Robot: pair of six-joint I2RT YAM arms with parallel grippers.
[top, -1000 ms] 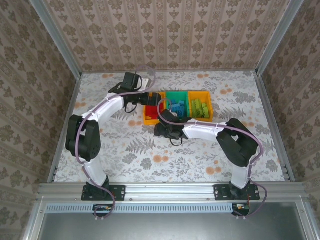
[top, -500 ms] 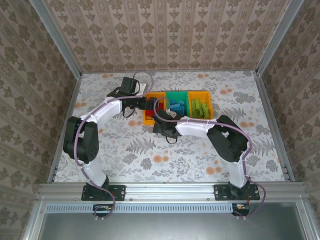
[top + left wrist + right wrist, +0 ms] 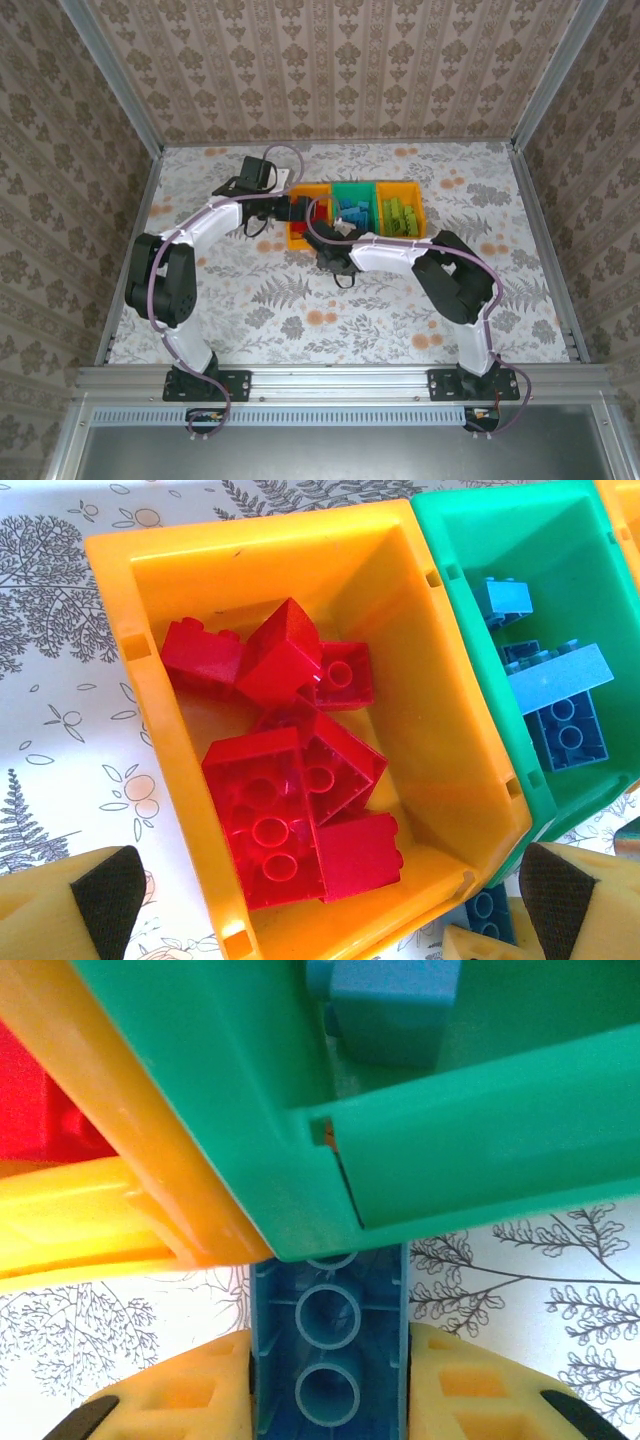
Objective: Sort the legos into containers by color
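Three bins stand side by side. The left orange-yellow bin [image 3: 155, 595] holds several red legos [image 3: 285, 810]. In the green bin [image 3: 455, 630] lie blue legos [image 3: 565, 705]. The right orange-yellow bin [image 3: 412, 189] contains lime green legos [image 3: 402, 215]. My left gripper [image 3: 330, 895] hovers open over the red bin's left side, holding nothing. My right gripper [image 3: 330, 1400] is shut on a blue lego [image 3: 330, 1345], hollow underside facing the camera, just below the green bin's front corner [image 3: 300, 1160]. That blue lego [image 3: 490, 912] is also visible in the left wrist view, outside the bins.
The bins sit mid-table near the back [image 3: 352, 190]. Patterned walls and metal rails [image 3: 545, 230] enclose the table. Both arms crowd the bins' front left side; open tabletop [image 3: 300, 310] lies toward the near edge.
My right gripper has come down and closed on the blue lego at the bins' front edge. My left gripper has shifted slightly over the red bin.
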